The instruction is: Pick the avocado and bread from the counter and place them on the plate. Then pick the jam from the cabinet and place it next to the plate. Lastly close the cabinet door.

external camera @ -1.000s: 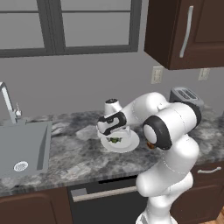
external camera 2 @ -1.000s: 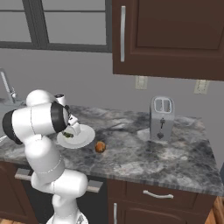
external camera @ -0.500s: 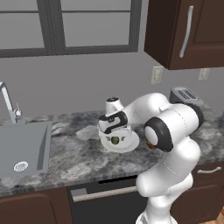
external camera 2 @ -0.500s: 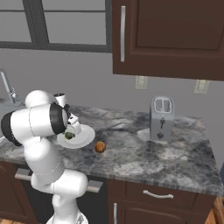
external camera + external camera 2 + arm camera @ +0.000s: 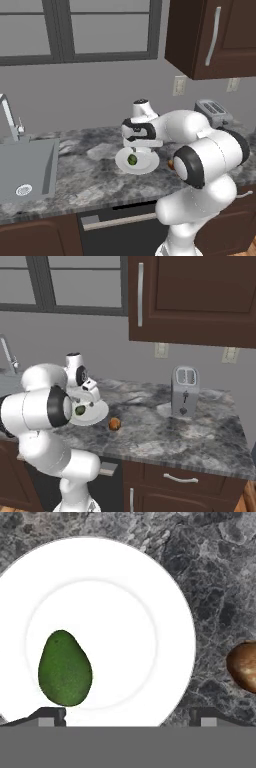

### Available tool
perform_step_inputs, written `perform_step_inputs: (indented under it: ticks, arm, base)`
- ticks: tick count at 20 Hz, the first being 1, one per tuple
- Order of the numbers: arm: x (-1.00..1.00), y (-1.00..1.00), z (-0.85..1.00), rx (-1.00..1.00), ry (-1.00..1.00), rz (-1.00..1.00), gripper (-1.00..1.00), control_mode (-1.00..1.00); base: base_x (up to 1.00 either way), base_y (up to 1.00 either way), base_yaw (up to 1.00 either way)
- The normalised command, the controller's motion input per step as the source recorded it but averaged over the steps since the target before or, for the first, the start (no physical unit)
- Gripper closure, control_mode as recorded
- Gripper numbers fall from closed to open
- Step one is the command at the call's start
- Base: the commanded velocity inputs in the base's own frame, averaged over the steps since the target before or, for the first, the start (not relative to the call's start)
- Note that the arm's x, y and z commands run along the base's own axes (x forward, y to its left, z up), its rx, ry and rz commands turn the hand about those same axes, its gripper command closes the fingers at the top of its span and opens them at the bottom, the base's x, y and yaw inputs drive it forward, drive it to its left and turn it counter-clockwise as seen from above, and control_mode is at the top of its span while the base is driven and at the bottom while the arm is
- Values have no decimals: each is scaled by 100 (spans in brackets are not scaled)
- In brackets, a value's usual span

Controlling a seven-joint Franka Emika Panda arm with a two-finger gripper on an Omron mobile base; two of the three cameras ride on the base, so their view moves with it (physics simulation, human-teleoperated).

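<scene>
While the green avocado (image 5: 65, 668) is lying on the white plate (image 5: 150, 587), the end effector (image 5: 127, 716) is hanging open above it.

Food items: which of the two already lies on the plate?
The green avocado lies on the white plate. The brown bread sits off the plate, on the marbled counter.

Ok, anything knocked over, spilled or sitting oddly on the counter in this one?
Nothing stands out. The avocado lies on the plate, off-centre but well inside the rim, with the open gripper above it. The bread sits on the counter beside the plate, and the toaster stands upright.
</scene>
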Motion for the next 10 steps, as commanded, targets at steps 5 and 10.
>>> perform_step_inputs:
  ticks: [5, 10]
  arm:
    - [-37, -61, 23, 0, 0, 0, -100, -100]
    - [-27, -55, 0, 0, 0, 1, -100, -100]
  base:
    - [0, 0, 0]
    - [0, 0, 0]
